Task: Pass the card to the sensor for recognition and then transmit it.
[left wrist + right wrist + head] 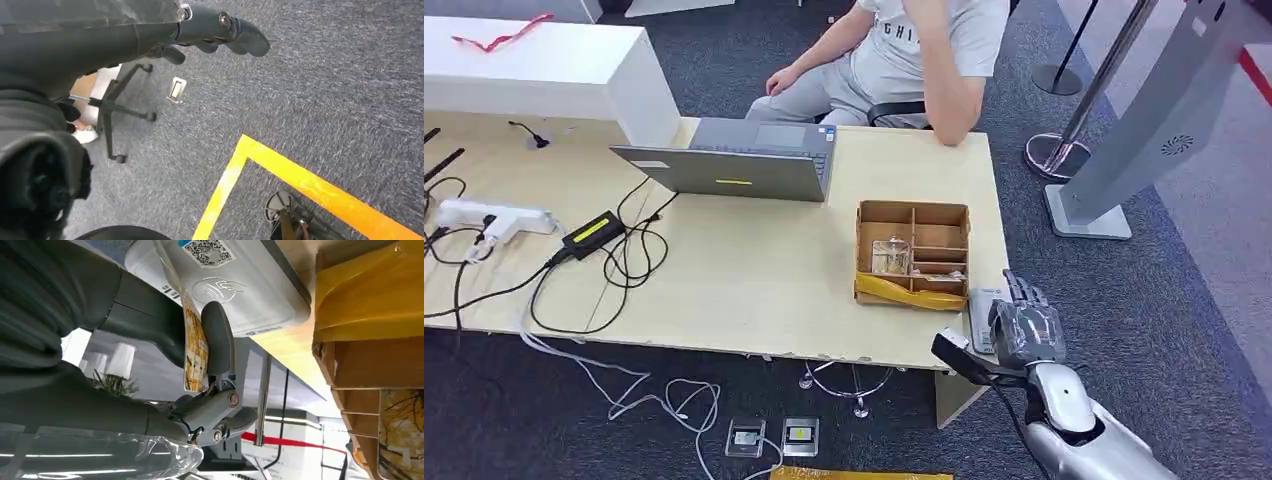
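Note:
My right hand point(1027, 325) hovers over the table's front right corner, just above the grey-white sensor point(982, 312). In the right wrist view that hand point(165, 330) pinches a yellowish patterned card point(196, 352) between the thumb point(217, 340) and a dark finger. The card stands edge-on right beside the sensor point(240, 290), which bears a QR code and a contactless mark; I cannot tell whether they touch. My left hand point(150, 35) hangs over the carpet with nothing in it.
A compartmented cardboard box point(913, 253) with yellow tape sits just left of the sensor. A laptop point(734, 165), a power strip point(494, 218) and cables lie further left. A person point(914, 50) sits across the table. A slanted kiosk point(1144, 130) stands at right.

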Available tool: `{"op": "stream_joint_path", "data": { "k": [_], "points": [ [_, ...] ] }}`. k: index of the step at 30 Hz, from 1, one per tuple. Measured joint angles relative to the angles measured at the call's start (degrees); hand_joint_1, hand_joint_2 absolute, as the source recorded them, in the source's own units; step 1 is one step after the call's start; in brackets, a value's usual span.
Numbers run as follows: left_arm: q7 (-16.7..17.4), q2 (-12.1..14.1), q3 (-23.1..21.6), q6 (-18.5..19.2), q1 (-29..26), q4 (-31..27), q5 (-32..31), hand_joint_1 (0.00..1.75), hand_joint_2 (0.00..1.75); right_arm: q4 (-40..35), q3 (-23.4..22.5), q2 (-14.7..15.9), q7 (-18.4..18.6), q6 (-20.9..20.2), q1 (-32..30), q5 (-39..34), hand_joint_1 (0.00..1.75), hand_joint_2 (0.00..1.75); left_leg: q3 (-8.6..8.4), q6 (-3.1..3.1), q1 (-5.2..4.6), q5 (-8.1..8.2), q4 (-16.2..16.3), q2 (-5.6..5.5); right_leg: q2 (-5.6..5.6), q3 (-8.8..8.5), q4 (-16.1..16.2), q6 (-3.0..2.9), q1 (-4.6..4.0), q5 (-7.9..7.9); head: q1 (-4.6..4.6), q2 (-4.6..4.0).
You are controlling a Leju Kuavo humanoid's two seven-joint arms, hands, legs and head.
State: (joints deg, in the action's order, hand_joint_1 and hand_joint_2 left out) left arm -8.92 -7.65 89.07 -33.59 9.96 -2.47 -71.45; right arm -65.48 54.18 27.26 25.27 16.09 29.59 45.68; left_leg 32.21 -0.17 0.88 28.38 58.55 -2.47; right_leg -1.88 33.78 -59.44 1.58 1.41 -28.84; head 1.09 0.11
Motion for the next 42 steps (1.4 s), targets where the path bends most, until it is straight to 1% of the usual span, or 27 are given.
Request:
{"op": "stream_joint_path", "data": {
  "k": [10,13,15,18,21,30,32,33,35,36,37,42],
  "points": [
    [0.0,0.0,0.0,0.0,0.0,0.0,0.1,0.0,0.0,0.7,-1.1,-0.6,0.0,0.0,0.0,0.3,1.75,1.75,-0.01,0.0,0.0,0.0,0.0,0.0,0.0,0.0,0.0,0.0,0.0,0.0,0.0,0.0],
    [0.0,0.0,0.0,-0.2,0.0,0.0,0.7,0.0,0.0,0.7,-1.9,-0.9,-1.0,1.9,0.0,-2.0,1.75,1.75,0.0,0.0,0.0,0.0,0.0,0.0,0.0,-0.01,0.0,-0.01,0.0,0.01,0.0,0.02],
    [0.0,-0.2,0.0,-0.5,0.0,0.0,0.9,0.0,0.0,-0.2,-2.8,-1.1,-1.3,2.8,0.0,-2.1,1.75,1.75,0.0,0.0,0.0,0.0,0.0,0.0,0.0,-0.02,0.0,-0.02,0.0,0.02,0.0,0.0],
    [0.0,-0.5,0.0,-1.0,0.0,0.0,1.2,0.0,0.0,-3.7,-3.7,-1.2,-0.1,2.8,0.6,-0.8,1.75,1.75,0.01,0.0,0.0,-0.01,0.0,0.0,0.0,0.0,0.0,-0.02,0.0,0.03,0.0,0.0],
    [0.0,-0.6,0.0,-1.2,0.0,0.0,1.3,0.0,0.0,-6.8,-4.7,-0.8,1.6,2.0,3.1,-0.7,1.75,1.75,-0.03,-0.01,0.0,-0.01,0.0,0.06,-0.12,0.01,0.0,-0.02,0.01,0.04,0.0,0.0],
    [0.0,-0.6,0.0,-1.2,0.0,0.0,1.3,0.0,0.0,-6.9,-4.8,-0.7,1.7,1.9,3.2,-0.7,1.75,1.75,-0.03,-0.01,0.0,-0.01,0.0,0.06,-0.12,0.01,0.0,-0.02,0.01,0.04,-0.02,0.0],
    [0.0,-0.6,0.0,-1.3,0.0,0.0,1.2,0.0,0.0,-8.0,-5.2,-0.3,2.3,1.5,4.5,-0.7,1.75,1.75,-0.03,0.0,-0.02,-0.01,0.0,0.06,-0.12,0.01,0.0,-0.02,0.01,0.04,0.0,0.0],
    [0.0,-0.6,0.0,-1.3,-0.1,0.0,1.0,0.0,0.0,-10.1,-6.4,1.1,3.4,0.5,8.1,-0.8,1.75,1.75,-0.02,-0.01,-0.02,-0.02,0.0,0.06,-0.12,0.0,0.0,-0.01,0.02,0.05,0.02,0.0],
    [0.0,-0.6,0.0,-1.3,-0.1,0.0,0.4,0.0,0.0,-12.2,-6.9,2.1,4.5,0.5,10.8,1.0,1.75,1.75,-0.02,-0.01,-0.02,-0.02,0.0,0.08,-0.13,0.0,0.0,-0.02,0.02,0.06,0.0,0.0],
    [0.0,-0.8,0.0,-1.2,-0.1,0.0,-0.2,0.0,0.0,-13.7,-6.8,2.3,4.4,-0.4,13.2,2.4,1.75,1.75,-0.02,-0.02,-0.01,-0.02,0.0,0.08,-0.12,0.01,0.0,-0.02,0.01,0.06,0.0,0.0],
    [0.0,-1.1,0.0,-1.2,-0.1,0.0,-1.0,0.0,0.0,-14.0,-5.7,1.0,2.9,0.1,14.6,2.8,1.75,1.75,0.02,-0.02,0.02,-0.02,0.0,0.06,-0.12,0.0,0.0,-0.02,-0.02,0.05,0.02,0.0],
    [0.0,-1.1,0.0,-1.3,-0.1,0.0,-1.5,0.0,0.0,-12.8,-4.2,-1.7,1.5,2.2,14.7,1.8,1.75,1.75,0.01,-0.02,0.02,-0.02,0.0,0.05,-0.11,0.0,0.0,-0.02,-0.02,0.05,0.0,0.02]
  ]
}}
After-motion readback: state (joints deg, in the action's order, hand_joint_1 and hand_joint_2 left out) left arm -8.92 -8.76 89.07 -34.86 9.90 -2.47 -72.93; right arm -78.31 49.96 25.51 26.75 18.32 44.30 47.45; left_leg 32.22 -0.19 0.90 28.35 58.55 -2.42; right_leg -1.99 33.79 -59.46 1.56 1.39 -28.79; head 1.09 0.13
